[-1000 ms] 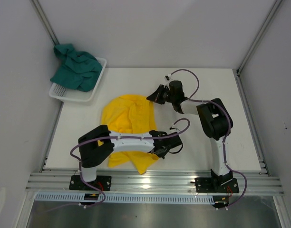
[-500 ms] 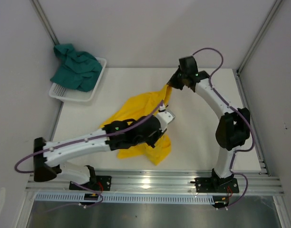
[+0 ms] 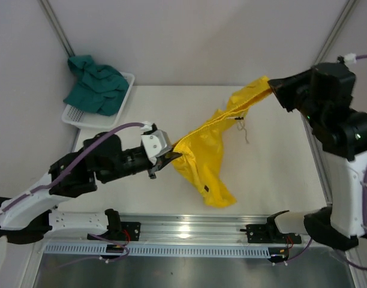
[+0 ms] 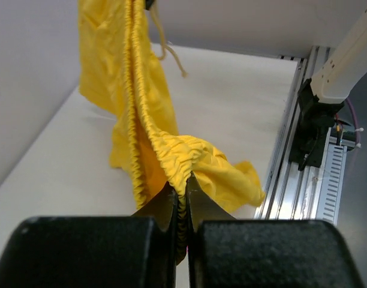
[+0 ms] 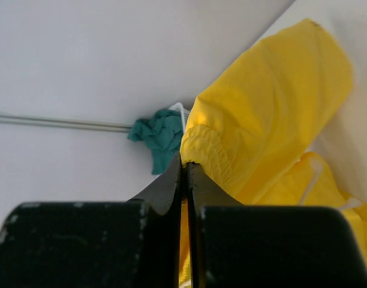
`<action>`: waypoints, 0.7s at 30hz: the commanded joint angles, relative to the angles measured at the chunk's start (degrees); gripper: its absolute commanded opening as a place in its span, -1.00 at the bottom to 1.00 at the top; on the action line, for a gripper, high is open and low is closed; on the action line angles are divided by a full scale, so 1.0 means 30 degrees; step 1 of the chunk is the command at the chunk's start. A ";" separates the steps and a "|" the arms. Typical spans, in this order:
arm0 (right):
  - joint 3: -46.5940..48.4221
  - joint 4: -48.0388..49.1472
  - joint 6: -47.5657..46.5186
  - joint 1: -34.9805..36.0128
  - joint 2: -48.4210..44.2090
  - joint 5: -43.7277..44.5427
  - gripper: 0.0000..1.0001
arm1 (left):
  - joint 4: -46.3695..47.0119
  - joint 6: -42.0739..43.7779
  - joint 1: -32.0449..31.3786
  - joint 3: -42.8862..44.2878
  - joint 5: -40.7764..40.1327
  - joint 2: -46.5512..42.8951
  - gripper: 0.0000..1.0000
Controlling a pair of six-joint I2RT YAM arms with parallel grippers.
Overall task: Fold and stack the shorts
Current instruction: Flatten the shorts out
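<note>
Top external view, contents listed by size.

1. Counter point(image 3: 279, 174): white, flat, with grey walls on three sides and a metal rail along its near edge.
2. Left arm point(image 3: 69, 180): white and black, reaching from the near-left corner towards the middle of the counter.
3. Right arm point(image 3: 345, 150): raised high over the right edge, wrist turned to the left, in over the counter.
4. Yellow shorts point(image 3: 207, 156): lifted and stretched by the waistband in a sagging line from the middle of the counter up towards the far-right corner. The gathered elastic runs between the two tools. The legs hang below it, and the lowest fold lies on the counter close to the middle of the near edge.
5. Teal shorts point(image 3: 96, 84): crumpled in a heap, filling and overhanging the basket, well apart from the yellow pair.
6. Basket point(image 3: 93, 122): white plastic mesh, at the far-left corner.
7. Left tool point(image 3: 170, 157): fingers pressed together on the waistband at its lower end; the left wrist view shows the ruched hem pinched between them.
8. Right tool point(image 3: 272, 87): fingers clamped on the waistband at its upper end, confirmed in the right wrist view.
9. Drawstring point(image 3: 246, 128): pale cord dangling loose from the waistband near its upper end.
</note>
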 commanded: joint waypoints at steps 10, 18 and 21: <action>-0.1305 0.2682 0.0450 -0.0142 -0.5580 -0.0832 -1.00 | -0.2211 0.3062 -0.0151 1.0517 0.2479 0.1234 -1.00; -0.6165 0.8952 0.0420 -0.0170 -0.6282 -0.1301 -1.00 | -0.0106 0.5758 -0.0151 0.7541 -0.0657 0.2438 -1.00; -0.7690 1.0242 0.0334 -0.0171 -0.6488 -0.0979 -1.00 | 0.1476 0.6696 0.0111 0.4727 -0.1449 0.1912 -1.00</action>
